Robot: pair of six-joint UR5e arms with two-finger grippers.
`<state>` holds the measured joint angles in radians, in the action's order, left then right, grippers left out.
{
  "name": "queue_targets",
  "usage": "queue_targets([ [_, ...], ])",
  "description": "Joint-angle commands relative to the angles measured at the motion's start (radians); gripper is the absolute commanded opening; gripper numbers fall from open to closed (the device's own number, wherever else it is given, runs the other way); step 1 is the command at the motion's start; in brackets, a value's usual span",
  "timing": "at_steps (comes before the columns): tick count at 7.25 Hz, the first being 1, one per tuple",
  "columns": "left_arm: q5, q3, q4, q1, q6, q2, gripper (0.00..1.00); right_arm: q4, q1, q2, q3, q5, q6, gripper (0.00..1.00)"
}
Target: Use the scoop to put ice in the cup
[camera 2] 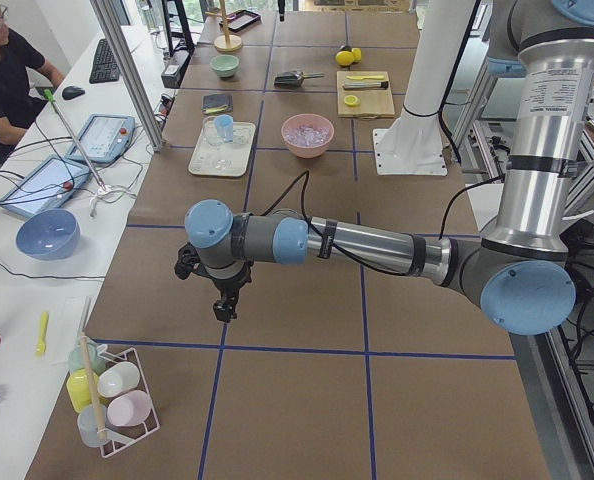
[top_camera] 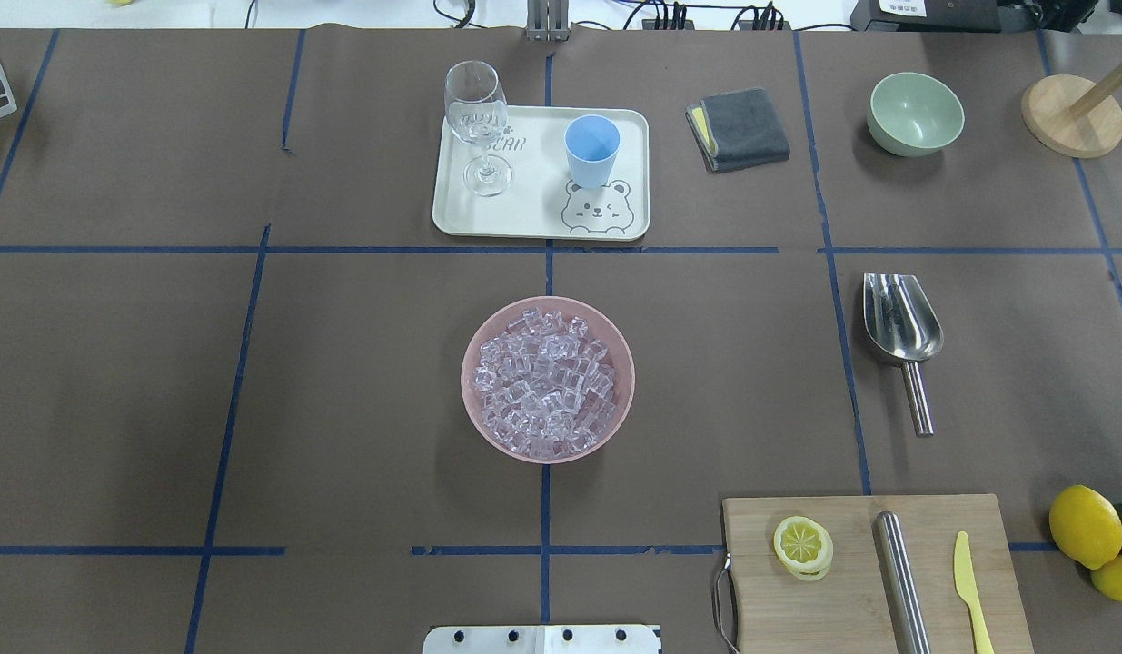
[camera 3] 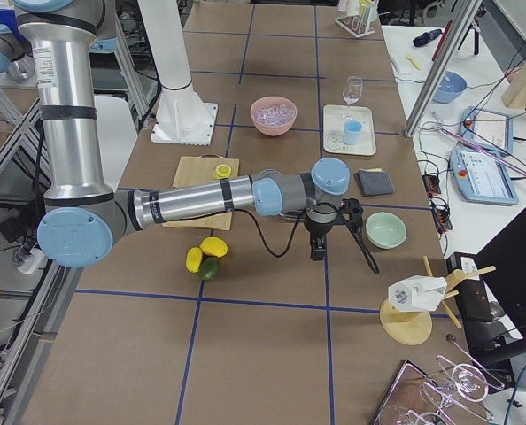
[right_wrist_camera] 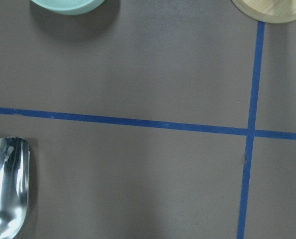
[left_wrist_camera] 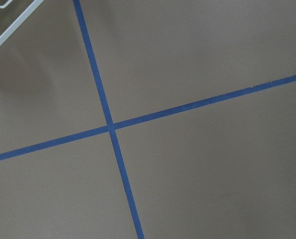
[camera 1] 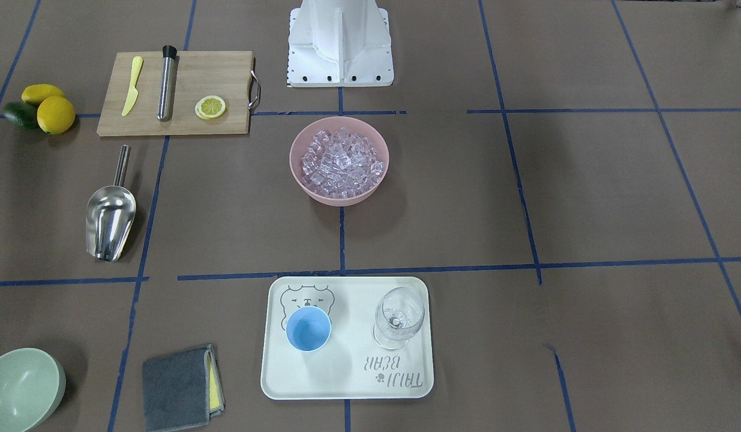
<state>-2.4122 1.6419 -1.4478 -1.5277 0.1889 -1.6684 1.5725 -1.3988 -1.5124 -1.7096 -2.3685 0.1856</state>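
The ice [top_camera: 547, 381] is piled in a pink bowl [top_camera: 474, 350] at the table's middle. On the white tray [top_camera: 533, 222] at the far side stands the light-blue cup [top_camera: 591, 150], upright and holding nothing. The steel scoop [top_camera: 901, 327] lies flat on the table's right part, handle toward the robot; its trough [right_wrist_camera: 6, 189] shows at the right wrist view's lower left. My right gripper [camera 3: 317, 252] hangs over the table near the scoop and the green bowl. Far out to the left, my left gripper [camera 2: 222, 308] hangs over bare table. Both are open.
A clear wine glass [top_camera: 477, 118] shares the tray. A grey cloth [top_camera: 738, 127], a pale green bowl [top_camera: 915, 113] and a wooden stand base [top_camera: 1069, 113] sit at the far right. Near the robot lies a cutting board [top_camera: 851, 590] with lemon slice, steel rod and yellow knife, with lemons [top_camera: 1083, 525] beside it.
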Motion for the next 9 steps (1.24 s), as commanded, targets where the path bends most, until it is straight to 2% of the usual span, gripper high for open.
queue_targets([
  [1,-0.001,0.007,0.007,-0.006,0.001,-0.014,1.0,0.0,0.0,-0.006,-0.007,0.0,0.001,1.0],
  [4,-0.002,0.068,0.017,-0.006,-0.006,0.001,1.0,-0.006,0.001,-0.002,-0.008,0.0,0.0,1.0],
  [6,-0.016,0.099,0.012,0.001,-0.008,-0.002,1.0,-0.098,0.023,-0.011,-0.022,-0.032,0.064,1.0],
  [7,-0.018,0.117,0.018,0.05,-0.006,-0.001,1.0,-0.194,0.064,-0.011,-0.047,-0.02,0.075,1.0],
  [8,-0.016,0.149,0.0,0.158,-0.006,-0.019,1.0,-0.26,0.093,-0.023,-0.063,-0.027,0.119,1.0],
  [9,-0.015,0.156,-0.034,0.264,-0.006,-0.065,1.0,-0.265,0.156,-0.028,-0.115,-0.026,0.24,1.0],
])
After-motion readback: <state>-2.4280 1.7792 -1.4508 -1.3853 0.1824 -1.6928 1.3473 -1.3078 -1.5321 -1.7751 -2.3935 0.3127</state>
